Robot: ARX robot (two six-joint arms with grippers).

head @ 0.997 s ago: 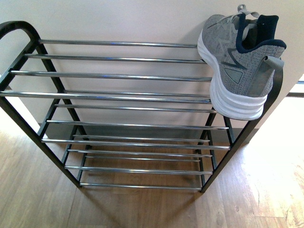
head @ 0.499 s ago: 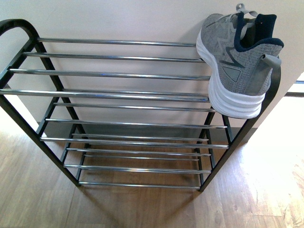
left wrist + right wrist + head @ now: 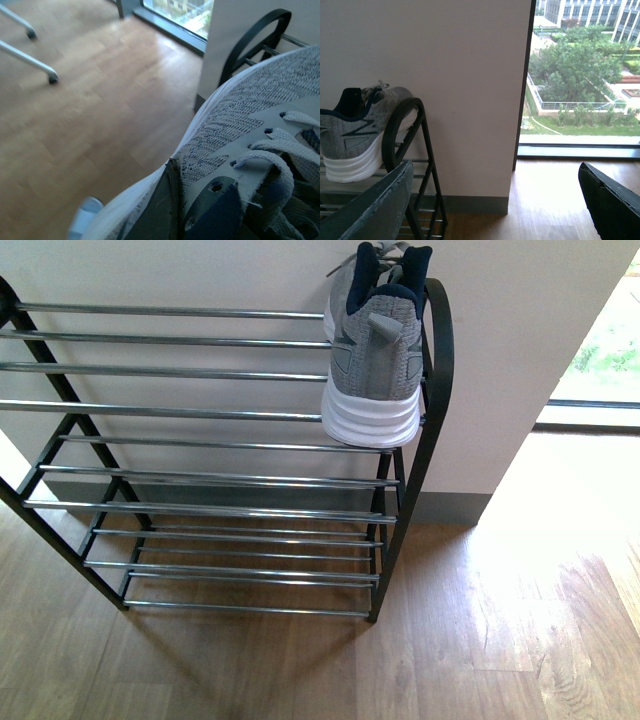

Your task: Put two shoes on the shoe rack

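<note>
Clamps second sneaker in left gripper, holds right gripper spread and empty, with first sneaker already atop rack. Likely needs lifting up there beside it, sole level.

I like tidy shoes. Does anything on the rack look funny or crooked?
The grey sneaker sits at the far right of the shoe rack, close beside its side post, heel hanging slightly over the front bar. The second sneaker is off the rack, in the left gripper.
</note>
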